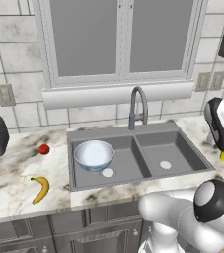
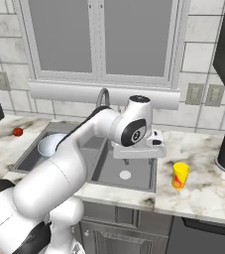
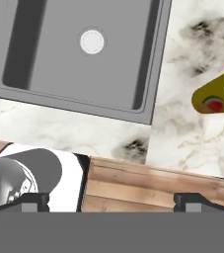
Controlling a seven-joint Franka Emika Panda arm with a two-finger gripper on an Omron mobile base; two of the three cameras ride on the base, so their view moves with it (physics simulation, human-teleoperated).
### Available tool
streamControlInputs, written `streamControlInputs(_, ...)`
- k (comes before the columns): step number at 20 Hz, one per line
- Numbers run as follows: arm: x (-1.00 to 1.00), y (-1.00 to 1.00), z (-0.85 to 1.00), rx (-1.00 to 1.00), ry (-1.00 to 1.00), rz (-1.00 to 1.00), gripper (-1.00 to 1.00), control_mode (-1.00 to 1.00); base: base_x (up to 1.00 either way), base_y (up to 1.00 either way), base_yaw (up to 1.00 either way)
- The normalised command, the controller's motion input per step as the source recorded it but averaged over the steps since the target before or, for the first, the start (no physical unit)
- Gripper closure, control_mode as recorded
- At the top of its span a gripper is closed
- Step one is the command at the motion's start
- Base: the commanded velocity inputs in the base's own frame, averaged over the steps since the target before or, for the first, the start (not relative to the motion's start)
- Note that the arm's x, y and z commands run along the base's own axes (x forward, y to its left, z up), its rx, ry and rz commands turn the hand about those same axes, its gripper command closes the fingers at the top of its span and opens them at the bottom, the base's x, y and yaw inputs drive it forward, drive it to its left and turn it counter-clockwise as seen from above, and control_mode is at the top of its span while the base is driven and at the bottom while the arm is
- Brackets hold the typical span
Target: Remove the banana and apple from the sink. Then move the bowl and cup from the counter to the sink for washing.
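near the worktop's [image 1: 15, 163] front edge left of the sink [image 1: 182, 170] lies the banana [image 1: 41, 189]; the apple [image 1: 44, 149] sits farther back. the bowl [image 1: 93, 154] rests in the left basin. the gripper [image 2: 138, 151], jaws wide and empty, hangs over the right basin's right rim, the cup [image 2: 180, 175] standing just beyond on open worktop.

No readable text, label, brand or number appears anywhere. The cup [image 2: 180, 175] bears only a red-orange mark on its side, a picture-like blot without letters or digits.
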Motion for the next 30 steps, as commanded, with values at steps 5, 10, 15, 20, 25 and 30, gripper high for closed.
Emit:
streamControlInputs(5,0.03,-0.15,0.01,-0.01,0.0,0.0,-1.0,-1.0,0.0,0.0,0.0)
streamControlInputs(10,0.05,-0.16,0.0,0.0,0.0,0.0,-1.0,-1.0,0.0,0.0,0.0)
streamControlInputs(15,0.04,-0.17,0.0,0.0,0.0,0.0,-1.0,-1.0,0.0,0.0,0.0)
streamControlInputs(20,0.05,-0.17,0.0,0.0,0.0,0.0,-1.0,-1.0,0.0,0.0,0.0)
streamControlInputs(25,0.05,-0.18,0.0,0.0,0.0,0.0,-1.0,-1.0,0.0,0.0,0.0)
streamControlInputs(30,0.09,-0.15,-0.01,0.0,0.01,0.0,-1.0,-1.0,0.0,0.0,0.0)
